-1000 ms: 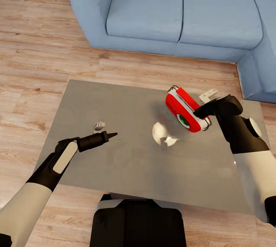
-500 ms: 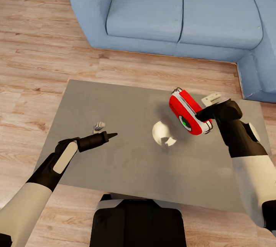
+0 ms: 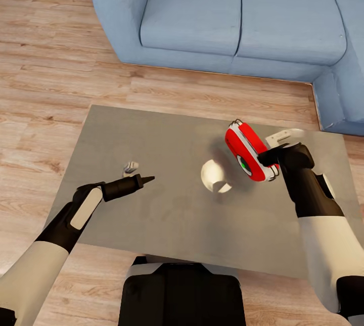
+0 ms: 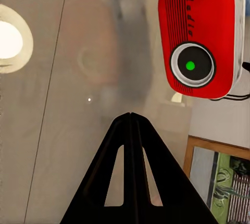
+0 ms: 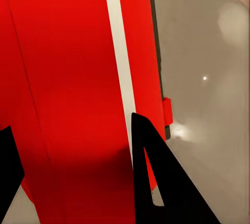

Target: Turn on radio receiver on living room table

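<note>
radio receiver (image 3: 246,150) clamped in right gripper (image 3: 266,155) above table (image 3: 167,215).

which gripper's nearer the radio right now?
Right. The right gripper is closed on the radio, holding it tilted above the table. The left gripper is shut and hovers well off to the radio's left.

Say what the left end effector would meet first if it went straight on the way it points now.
Probably the radio receiver. The left end effector, fingers together, points across the table toward the radio held in the right end effector, with bare tabletop between. Depth is unclear, so it might pass just beside it.
</note>
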Available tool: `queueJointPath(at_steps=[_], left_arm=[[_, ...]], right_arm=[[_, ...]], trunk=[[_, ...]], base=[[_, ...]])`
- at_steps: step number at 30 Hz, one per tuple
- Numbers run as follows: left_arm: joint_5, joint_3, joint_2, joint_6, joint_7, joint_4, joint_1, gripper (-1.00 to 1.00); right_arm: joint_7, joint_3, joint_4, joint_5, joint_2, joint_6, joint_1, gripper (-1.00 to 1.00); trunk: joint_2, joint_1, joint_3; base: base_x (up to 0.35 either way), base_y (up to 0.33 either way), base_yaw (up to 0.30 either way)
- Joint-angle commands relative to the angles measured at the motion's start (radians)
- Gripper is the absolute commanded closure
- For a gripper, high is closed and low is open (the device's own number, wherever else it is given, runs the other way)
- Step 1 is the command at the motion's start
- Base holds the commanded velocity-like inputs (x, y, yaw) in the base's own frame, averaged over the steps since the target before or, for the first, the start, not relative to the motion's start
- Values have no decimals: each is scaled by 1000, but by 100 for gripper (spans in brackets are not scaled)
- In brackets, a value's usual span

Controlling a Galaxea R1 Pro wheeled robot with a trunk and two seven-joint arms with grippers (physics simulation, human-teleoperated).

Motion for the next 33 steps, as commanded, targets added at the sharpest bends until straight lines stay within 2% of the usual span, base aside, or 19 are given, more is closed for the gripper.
queueJointPath(at_steps=[1, 4, 8, 17, 19, 21, 22, 25, 33], left_arm=[[0, 0, 0, 0, 0, 0, 0, 100], [0, 0, -1, -1, 0, 0, 0, 100], [0, 0, 0, -1, 0, 0, 0, 100], [1, 0, 0, -1, 0, 0, 0, 100], [1, 0, -1, 0, 0, 0, 0, 100], [1, 0, -1, -1, 0, 0, 0, 100], [2, 0, -1, -1, 0, 1, 0, 100], [2, 0, 0, -1, 0, 0, 0, 100], [2, 0, 0, -1, 0, 1, 0, 100]], right_arm=[[6, -1, 0, -2, 0, -1, 0, 100], [5, -4, 0, -3, 2, -7, 1, 100], [3, -36, 0, -25, 4, -43, 6, 100], [-9, -64, 25, -38, 7, -79, 10, 100], [-29, -72, 53, -38, 9, -98, 10, 100], [-79, -78, 108, -43, 12, -139, 10, 100], [-113, -80, 150, -63, 20, -167, 10, 100], [-156, -82, 190, -91, 27, -185, 10, 100], [-179, -82, 208, -104, 30, -206, 10, 100]], trunk=[[0, 0, 0], [0, 0, 0], [0, 0, 0], [0, 0, 0], [0, 0, 0], [0, 0, 0], [0, 0, 0], [0, 0, 0], [0, 0, 0]], base=[[0, 0, 0], [0, 0, 0], [0, 0, 0], [0, 0, 0], [0, 0, 0], [0, 0, 0], [0, 0, 0], [0, 0, 0], [0, 0, 0]])
